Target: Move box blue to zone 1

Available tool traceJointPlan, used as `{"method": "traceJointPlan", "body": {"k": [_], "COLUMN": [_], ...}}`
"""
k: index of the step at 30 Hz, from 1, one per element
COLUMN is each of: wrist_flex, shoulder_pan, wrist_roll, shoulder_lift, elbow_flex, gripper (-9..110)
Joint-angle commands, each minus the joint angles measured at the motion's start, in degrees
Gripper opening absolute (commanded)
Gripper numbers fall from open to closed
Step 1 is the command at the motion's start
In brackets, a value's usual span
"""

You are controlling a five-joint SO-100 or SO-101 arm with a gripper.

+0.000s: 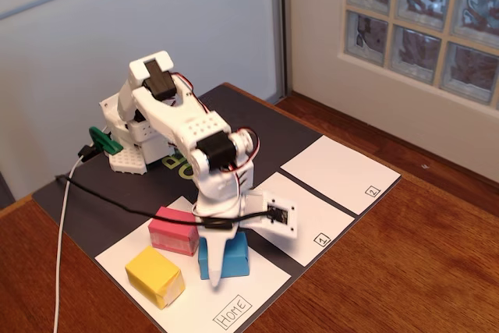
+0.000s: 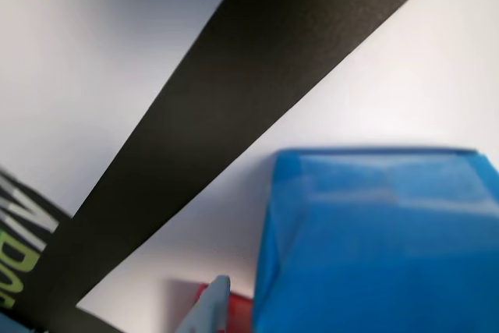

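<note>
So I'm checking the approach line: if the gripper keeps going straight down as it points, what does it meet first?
Probably the blue box: the gripper points down right at it, seemingly already alongside it, with the Home sheet beneath.

the white arm (image 1: 183, 126) folds forward from its base and bends steeply down at the wrist, its gripper (image 1: 214, 267) pointing almost straight down with the white finger (image 1: 215, 261) reaching low in the fixed view; the jaws are parted wide.
</note>
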Motion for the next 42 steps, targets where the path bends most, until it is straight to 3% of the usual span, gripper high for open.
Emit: {"method": "traceJointPlan", "body": {"k": [1, 6, 14, 19, 26, 28, 33, 42], "wrist_flex": [0.09, 0.62, 1.05, 6.06, 23.38, 24.17, 24.17, 24.17], "shoulder_pan": [0.26, -0.18, 0.09, 0.09, -2.46, -4.31, -11.25, -23.99], "wrist_roll": [-0.09, -0.97, -2.81, -2.99, -1.93, 0.44, 11.07, 40.87], "shoulder_lift": [-1.32, -2.46, -0.70, 0.88, -1.05, 2.02, 10.20, 21.36], "elbow_flex": [-3.78, -5.54, -5.98, -10.28, -35.95, -36.47, -32.70, -11.34], "gripper": [49, 43, 0, 0, 0, 0, 0, 0]}}
